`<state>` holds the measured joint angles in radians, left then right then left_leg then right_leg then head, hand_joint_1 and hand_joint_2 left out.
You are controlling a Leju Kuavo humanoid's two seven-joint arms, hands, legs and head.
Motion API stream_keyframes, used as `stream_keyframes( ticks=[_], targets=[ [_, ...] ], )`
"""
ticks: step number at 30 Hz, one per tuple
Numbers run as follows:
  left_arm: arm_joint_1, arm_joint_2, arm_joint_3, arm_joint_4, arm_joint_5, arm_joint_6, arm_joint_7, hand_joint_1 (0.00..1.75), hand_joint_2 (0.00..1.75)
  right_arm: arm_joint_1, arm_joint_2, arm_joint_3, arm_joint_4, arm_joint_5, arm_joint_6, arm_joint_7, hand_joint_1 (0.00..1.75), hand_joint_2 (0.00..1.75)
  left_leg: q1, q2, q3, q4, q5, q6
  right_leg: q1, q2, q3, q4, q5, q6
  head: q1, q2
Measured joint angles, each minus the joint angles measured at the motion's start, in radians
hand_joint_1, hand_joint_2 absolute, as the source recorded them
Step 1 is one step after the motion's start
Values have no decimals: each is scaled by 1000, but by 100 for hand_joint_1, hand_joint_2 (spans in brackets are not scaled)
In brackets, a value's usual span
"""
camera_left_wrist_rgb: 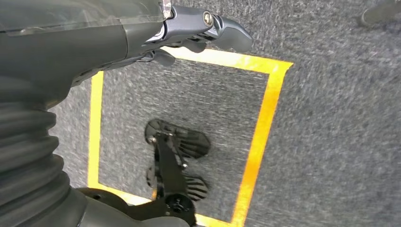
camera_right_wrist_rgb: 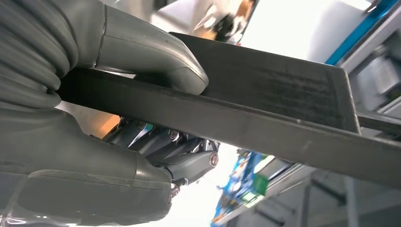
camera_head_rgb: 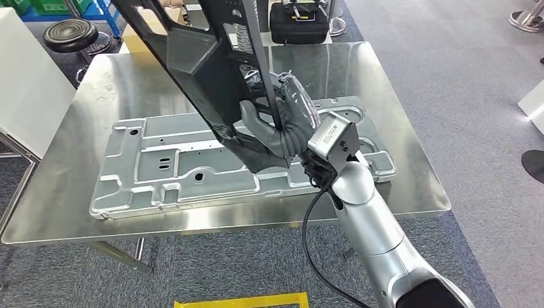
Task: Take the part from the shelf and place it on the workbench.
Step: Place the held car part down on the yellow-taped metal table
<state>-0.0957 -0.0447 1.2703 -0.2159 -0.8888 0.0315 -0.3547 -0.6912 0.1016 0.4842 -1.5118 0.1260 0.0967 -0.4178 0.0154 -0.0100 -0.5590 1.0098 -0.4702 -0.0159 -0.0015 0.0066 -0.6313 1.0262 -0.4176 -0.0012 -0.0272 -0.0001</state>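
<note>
**A:** So where's the part (camera_head_rgb: 192,61) at? It's seen upper-centre in the head view, a long black piece held tilted above the bench (camera_head_rgb: 410,160), its lower end just over the grey plate (camera_head_rgb: 179,173) already lying there. Whether that end is touching the plate can't be told.

**B:** Yep, it's gripped by the right hand (camera_head_rgb: 272,128), centre of frame. In the right wrist view the thumb (camera_right_wrist_rgb: 146,59) is pressed on one face of a flat black bar and the darker fingers (camera_right_wrist_rgb: 179,151) are wrapped under it, so a firm grasp on the part.

**A:** And the left hand (camera_left_wrist_rgb: 189,33)? It's seen top of the left wrist view, over carpet and yellow tape (camera_left_wrist_rgb: 262,127), nothing held. Fingers look partly curled, but the hand is open, not clenched.

**B:** Step-wise, the pickup looks done and the placing is what's in hand. Next, the part probably needs to be lowered and laid flatter on the bench, then released, with care taken not to knock the plate.
</note>
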Motion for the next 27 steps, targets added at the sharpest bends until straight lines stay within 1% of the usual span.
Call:
stream_keyframes(
  ticks=[2,3,4,5,6,7,8,9,10,11,12,13,14,15,16,17,18,19,20,21,22,23,24,25,26,27],
  targets=[
    [-1,0,0,0,0,1,2,0,175,-5,-3,-8,3,49,-16,13,175,175,1,1,3,-4,-4,-12,0,2,3,-8,-1,-9,0,0],
    [-1,1,0,0,0,0,2,0,175,-8,-4,-11,6,90,-29,26,175,175,2,2,3,2,-10,-17,-2,3,7,-12,-2,-14,0,0],
    [-2,1,0,0,1,0,0,0,175,-14,-6,-12,10,137,-43,42,175,175,2,3,-5,24,-25,-21,-5,2,12,-17,-2,-19,-1,0],
    [-2,2,0,0,1,-1,-2,0,175,-22,-8,-12,19,204,-63,66,175,175,2,4,-25,70,-49,-25,-7,2,17,-20,-3,-24,-2,0],
    [-2,3,0,0,1,-1,-4,0,175,-32,-12,-11,33,286,-86,97,175,175,2,5,-58,136,-78,-28,-6,1,19,-20,-5,-27,-2,0],
    [-1,4,0,0,1,-1,-7,0,175,-42,-16,-10,53,376,-108,129,175,175,2,5,-96,208,-105,-30,-4,1,20,-20,-6,-29,-2,0],
    [0,5,0,0,1,-1,-9,0,175,-51,-21,-9,80,477,-128,165,175,175,2,5,-131,265,-120,-31,-3,1,21,-20,-8,-31,-2,0],
    [1,6,0,0,0,-1,-11,0,175,-60,-27,-8,111,570,-143,198,175,175,2,5,-150,288,-115,-30,-1,1,22,-20,-9,-31,-2,0],
    [1,6,0,0,-2,-2,-13,0,175,-71,-32,-5,144,653,-150,229,175,175,2,5,-149,269,-89,-27,0,2,24,-20,-11,-31,-2,0],
    [2,7,0,0,-5,-2,-15,0,175,-84,-37,1,181,729,-153,257,175,175,2,5,-130,212,-48,-23,2,2,27,-19,-12,-31,-2,0],
    [1,8,0,0,-8,-3,-16,0,175,-100,-42,8,221,796,-155,278,175,175,1,5,-100,137,-7,-17,2,3,29,-19,-14,-30,-2,0],
    [1,9,0,0,-11,-4,-16,0,175,-118,-45,16,263,855,-157,294,175,175,-1,5,-72,69,24,-10,5,4,30,-18,-16,-28,-1,0],
    [-1,11,0,0,-14,-5,-17,0,175,-137,-48,26,309,907,-160,304,175,175,-4,5,-53,23,40,-4,6,5,30,-17,-17,-24,-1,0],
    [-1,12,0,0,-16,-6,-17,0,175,-155,-49,35,355,952,-164,310,175,175,-8,5,-44,1,44,1,6,5,28,-17,-17,-20,-1,0],
    [-2,12,-1,0,-18,-8,-17,0,175,-171,-50,46,404,990,-166,312,175,175,-10,4,-42,-3,42,4,6,5,27,-17,-17,-14,-1,0],
    [-2,13,-1,0,-21,-10,-17,0,175,-186,-51,59,452,1023,-165,310,175,175,-9,4,-40,-7,43,8,6,4,26,-18,-17,-9,-1,0],
    [-2,13,-1,0,-23,-14,-18,0,175,-201,-51,73,501,1053,-163,307,175,175,-7,4,-37,-13,46,12,6,3,25,-14,-22,-3,-1,0],
    [-2,13,-2,0,-26,-18,-19,0,175,-216,-50,88,547,1078,-162,302,175,175,-4,4,-34,-18,48,17,6,2,17,5,-34,2,1,0],
    [-3,13,-2,0,-29,-21,-20,0,175,-230,-49,104,594,1100,-161,295,175,175,-1,4,-31,-23,50,22,5,2,-1,43,-55,6,2,0],
    [-5,13,-2,0,-32,-25,-21,0,175,-242,-47,121,640,1120,-162,287,175,175,-1,5,-30,-24,50,25,2,1,-30,102,-83,11,4,0],
    [-5,13,-3,0,-34,-28,-23,0,175,-249,-45,138,684,1137,-164,280,175,175,-1,5,-30,-23,49,27,-1,1,-66,172,-111,14,5,0],
    [-6,13,-3,0,-37,-32,-26,0,175,-253,-43,158,731,1155,-168,273,175,175,-1,4,-29,-22,48,28,-4,0,-99,231,-127,18,5,0],
    [-6,13,-5,0,-40,-36,-29,0,175,-254,-41,177,773,1170,-174,268,175,175,-1,3,-29,-20,45,28,-8,0,-120,263,-128,20,6,0],
    [-5,13,-6,0,-42,-39,-32,0,175,-253,-38,196,811,1184,-187,263,175,175,-1,2,-28,-18,43,27,-11,-1,-122,255,-109,22,6,0],
    [-4,12,-8,0,-45,-41,-35,0,175,-253,-34,214,845,1196,-204,260,175,175,-1,0,-26,-14,39,25,-14,-2,-106,207,-74,23,6,0],
    [-4,11,-11,0,-47,-41,-37,0,175,-254,-30,229,873,1207,-224,257,175,175,-1,0,-25,-9,33,21,-16,-3,-77,136,-36,23,6,0]
  ],
)
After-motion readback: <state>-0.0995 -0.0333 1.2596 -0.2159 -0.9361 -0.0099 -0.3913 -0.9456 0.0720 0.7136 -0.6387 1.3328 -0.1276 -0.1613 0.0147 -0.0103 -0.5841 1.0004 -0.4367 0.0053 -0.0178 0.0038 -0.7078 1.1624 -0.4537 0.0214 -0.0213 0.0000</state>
